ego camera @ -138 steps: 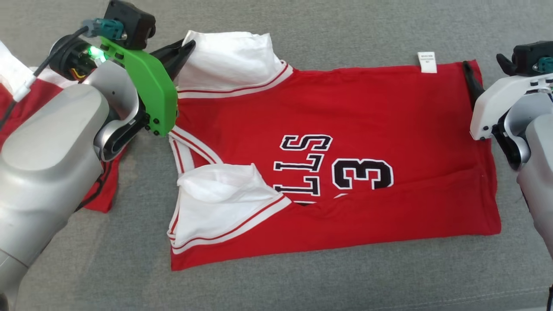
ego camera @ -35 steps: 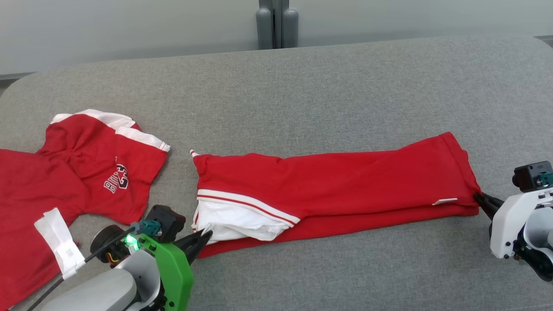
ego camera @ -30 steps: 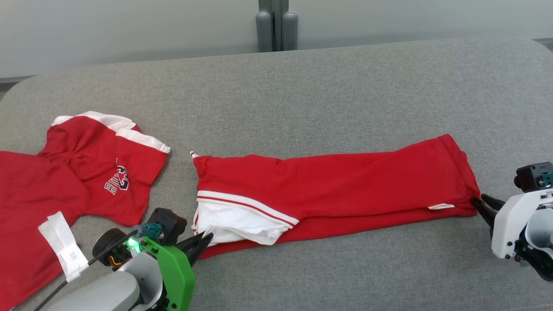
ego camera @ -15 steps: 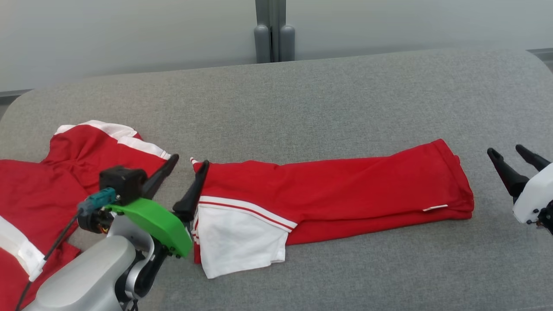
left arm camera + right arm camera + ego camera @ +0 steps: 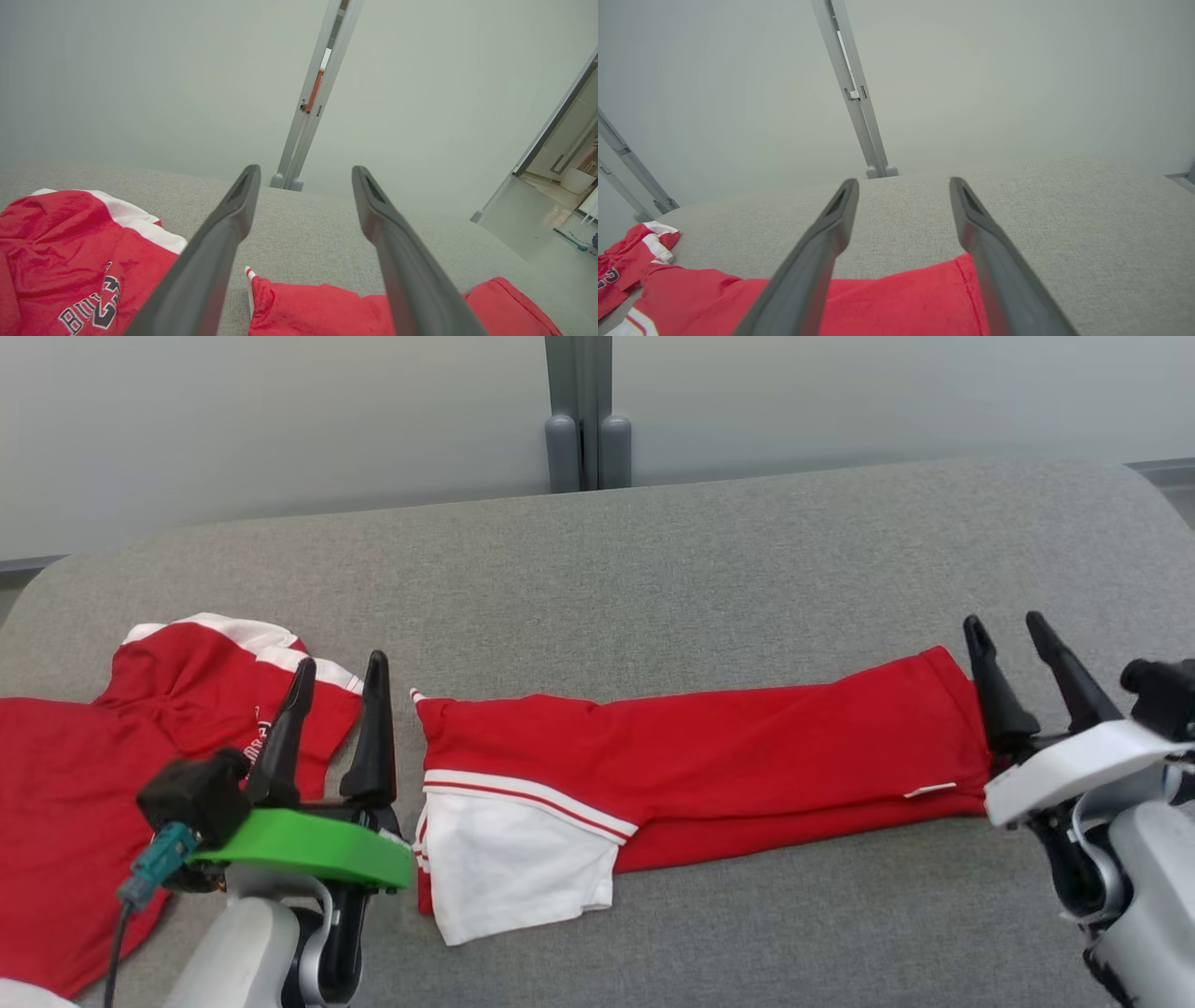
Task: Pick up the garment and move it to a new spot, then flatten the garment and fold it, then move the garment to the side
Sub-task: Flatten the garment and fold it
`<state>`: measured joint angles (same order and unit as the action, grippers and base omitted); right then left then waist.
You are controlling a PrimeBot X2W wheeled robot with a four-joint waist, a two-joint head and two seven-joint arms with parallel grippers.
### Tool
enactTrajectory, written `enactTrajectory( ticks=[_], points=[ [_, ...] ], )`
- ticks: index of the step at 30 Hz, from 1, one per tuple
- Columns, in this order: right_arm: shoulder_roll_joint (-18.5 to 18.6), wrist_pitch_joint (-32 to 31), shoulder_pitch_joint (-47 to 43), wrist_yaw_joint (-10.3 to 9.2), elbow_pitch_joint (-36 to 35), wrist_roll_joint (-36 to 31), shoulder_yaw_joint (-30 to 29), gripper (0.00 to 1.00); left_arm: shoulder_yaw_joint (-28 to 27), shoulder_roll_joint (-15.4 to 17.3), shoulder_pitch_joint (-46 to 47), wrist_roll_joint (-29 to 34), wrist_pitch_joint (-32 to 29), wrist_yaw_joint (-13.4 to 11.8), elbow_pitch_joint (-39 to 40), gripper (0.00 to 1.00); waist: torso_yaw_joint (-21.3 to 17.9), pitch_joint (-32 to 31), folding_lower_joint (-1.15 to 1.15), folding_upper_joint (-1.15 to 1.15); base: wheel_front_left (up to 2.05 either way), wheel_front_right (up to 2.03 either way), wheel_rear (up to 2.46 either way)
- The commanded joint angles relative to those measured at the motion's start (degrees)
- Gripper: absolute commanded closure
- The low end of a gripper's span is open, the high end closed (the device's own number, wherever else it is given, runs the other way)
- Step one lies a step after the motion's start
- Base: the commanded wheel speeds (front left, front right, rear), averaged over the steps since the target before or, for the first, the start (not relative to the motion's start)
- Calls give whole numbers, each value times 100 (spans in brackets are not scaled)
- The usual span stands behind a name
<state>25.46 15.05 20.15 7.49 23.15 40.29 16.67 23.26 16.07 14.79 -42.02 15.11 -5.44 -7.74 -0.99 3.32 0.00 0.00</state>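
At the far left of the grey cushion (image 5: pixel 653 560) lies a second red jersey (image 5: pixel 75 756), crumpled, lettering showing. Just to its right, the left gripper (image 5: pixel 341 661) stands with fingers spread wide, holding nothing, right beside the collar end of the garment (image 5: pixel 728 756). That garment runs across the middle as a long folded red strip, with a white sleeve (image 5: pixel 513 868) poking out at its near-left corner. Over at the hem end, the right gripper (image 5: pixel 1003 621) hovers, fingers parted too, gripping nothing.
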Motion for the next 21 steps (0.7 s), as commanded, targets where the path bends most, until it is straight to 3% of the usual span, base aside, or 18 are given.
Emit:
enactTrajectory(
  ticks=[1, 6, 12, 21],
  points=[
    [-147, 14, -168, 0, -201, -242, -154, 0, -167, -104, -214, 258, 1, 108, 3, 0, -10, -14, 0, 0, 0, 0, 0],
    [-791, 15, -795, 0, -867, -1106, -740, 0, -738, -627, -750, 1308, 2, 585, -51, 0, -9, -62, 0, 0, 0, 0, 0],
    [-1390, 15, -1286, 0, -1197, -1628, -1071, 0, -1315, -1124, -1234, 2075, 2, 1008, -73, 0, -14, -188, 0, 0, 0, 0, 0],
    [-1555, 16, -1339, 0, -912, -2140, -1479, 0, -1548, -1301, -1172, 2440, 2, 1252, -221, 0, 95, -93, 0, 0, 0, 0, 0]
  ],
)
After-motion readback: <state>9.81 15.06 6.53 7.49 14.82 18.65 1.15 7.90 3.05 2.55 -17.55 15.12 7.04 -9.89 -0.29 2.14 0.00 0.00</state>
